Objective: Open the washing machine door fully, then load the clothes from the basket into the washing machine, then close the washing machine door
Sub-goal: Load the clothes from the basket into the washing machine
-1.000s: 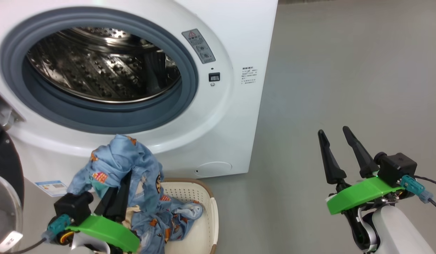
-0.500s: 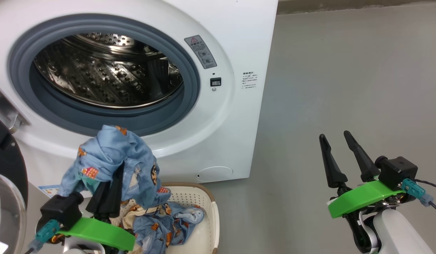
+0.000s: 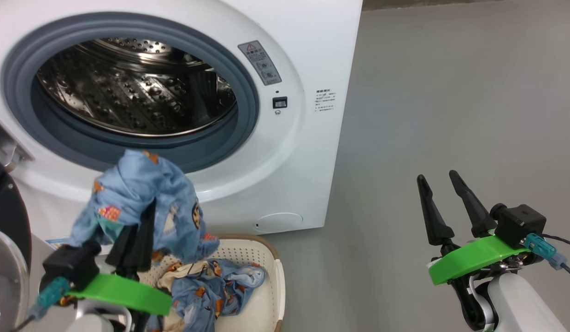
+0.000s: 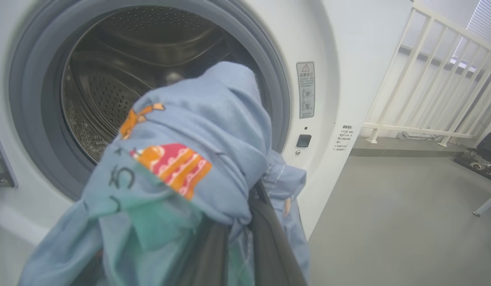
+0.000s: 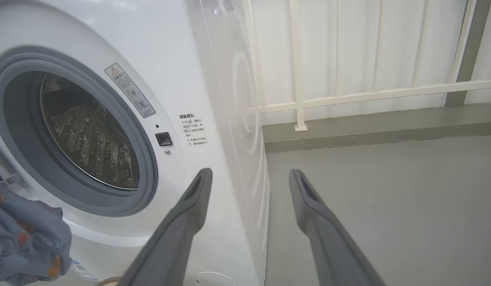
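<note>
**Left gripper holding clothes up at the drum mouth**

clothes point(image 3: 139, 189): one light-blue printed piece is lifted off the pile at the lower left of the head view. It drapes over the tips of the left gripper point(image 3: 144, 216) and hangs down on both sides. The top of the bundle overlaps the lower lip of the grey gasket point(image 3: 250, 106) in frame; can't tell if they touch. In the left wrist view the fabric sits centre frame, in front of the drum point(image 4: 110, 91) opening and not inside it.

left gripper: fingers pinched nearly together with fabric clamped between them. They point up-frame, leaning slightly right toward the opening. Its green mount point(image 3: 123, 293) is at the bottom edge.

The other blue and cream fabric lies in the basket point(image 3: 268, 263), bottom centre-left, directly below the held piece. The basket stands just in front of the washing machine point(image 3: 321, 55), which takes up the upper left.

washing machine door point(image 3: 3, 212): swung open, black rim at the far left edge, glass bowl below it.

right gripper point(image 3: 437, 176): lower right, well apart from the machine, over the grey floor point(image 3: 473, 92). Fingers are spread wide with nothing between them, pointing up-frame with a slight left lean. In the right wrist view a white railing point(image 5: 348, 95) is behind.
</note>
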You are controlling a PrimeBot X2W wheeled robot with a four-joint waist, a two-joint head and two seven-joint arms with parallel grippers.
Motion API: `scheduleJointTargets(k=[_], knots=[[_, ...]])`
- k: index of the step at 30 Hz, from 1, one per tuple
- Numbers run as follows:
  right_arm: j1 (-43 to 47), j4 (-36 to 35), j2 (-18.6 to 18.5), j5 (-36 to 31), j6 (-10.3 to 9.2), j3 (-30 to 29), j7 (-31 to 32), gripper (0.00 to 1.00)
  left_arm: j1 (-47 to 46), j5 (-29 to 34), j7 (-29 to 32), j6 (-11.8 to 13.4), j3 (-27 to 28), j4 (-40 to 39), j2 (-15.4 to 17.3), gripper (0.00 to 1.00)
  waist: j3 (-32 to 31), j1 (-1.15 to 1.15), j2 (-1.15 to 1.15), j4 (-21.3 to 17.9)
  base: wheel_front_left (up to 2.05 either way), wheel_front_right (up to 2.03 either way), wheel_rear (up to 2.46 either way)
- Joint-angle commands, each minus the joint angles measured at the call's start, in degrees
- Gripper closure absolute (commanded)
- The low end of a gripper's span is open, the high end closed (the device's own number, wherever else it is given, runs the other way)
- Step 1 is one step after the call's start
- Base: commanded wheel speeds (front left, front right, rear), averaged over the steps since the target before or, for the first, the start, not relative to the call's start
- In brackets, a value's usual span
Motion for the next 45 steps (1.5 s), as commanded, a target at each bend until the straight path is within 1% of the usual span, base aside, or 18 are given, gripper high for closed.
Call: scheduleJointTargets(k=[1, 6, 9, 18, 23, 28, 32, 33, 40, 45], knots=[[-0.15, -1.58, -0.40, 0.62, 0.26, 1.30, -0.46, 0.00, -3.96, 0.30, -0.40, -0.14, 2.60, -1.15, 1.53, 1.00, 0.41, 0.00, 0.00, -0.24, 0.00, 0.00, 0.00], [-0.94, -1.79, -0.35, 0.42, 0.26, 1.68, -0.46, 0.00, -8.36, 0.67, -0.57, -1.14, 2.96, 0.63, 1.73, 1.00, 2.12, 0.00, 0.00, -1.01, 0.00, 0.00, 0.00], [-1.67, -2.00, -0.19, 0.08, 0.26, 1.91, -0.46, 0.00, -12.01, 1.21, -0.76, -2.17, 3.44, 2.91, 2.24, 1.00, 3.70, 0.00, 0.00, -1.75, 0.00, 0.00, 0.00], [-3.60, -3.09, 0.91, -1.58, 0.26, 1.62, -0.46, 0.00, -23.58, -0.55, -1.20, -6.15, 5.79, 15.38, 2.89, 1.00, 10.82, 0.00, 0.00, -5.24, 0.00, 0.00, 0.00], [-4.97, -4.55, 1.68, -2.86, 0.26, 0.72, -0.46, 0.00, -30.76, -0.56, -1.36, -7.40, 6.30, 20.79, 3.87, 1.00, 16.04, 0.00, 0.00, -6.81, 0.00, 0.00, 0.00], [-6.24, -5.80, 2.93, -3.97, 0.26, 0.61, -0.46, 0.00, -38.05, -0.58, -1.39, -7.86, 5.60, 27.15, 5.12, 1.00, 21.00, 0.00, 0.00, -8.05, 0.00, 0.00, 0.00], [-7.40, -6.66, 3.75, -4.63, 0.26, 0.76, -0.46, 0.00, -43.70, -0.93, -1.40, -7.99, 3.91, 31.90, 5.74, 1.00, 24.88, 0.00, 0.00, -8.98, 0.00, 0.00, 0.00], [-7.40, -6.66, 3.75, -4.63, 0.26, 0.76, -0.46, 0.00, -43.70, -0.93, -1.40, -7.99, 3.91, 31.90, 5.74, 1.00, 24.88, 0.00, 0.00, -8.98, 0.00, 0.00, 0.00], [-8.53, -8.18, 4.51, -5.89, 0.26, 0.21, -0.46, 0.00, -52.65, -3.24, -1.41, -8.02, -0.25, 36.23, 7.81, 1.00, 31.29, 0.00, 0.00, -10.53, 0.00, 0.00, 0.00], [-8.48, -9.10, 4.70, -6.33, 0.26, -0.23, -0.46, 0.00, -57.82, -4.10, -1.42, -8.02, -3.51, 37.72, 9.55, 1.00, 33.72, 0.00, 0.00, -11.58, 0.00, 0.00, 0.00]])
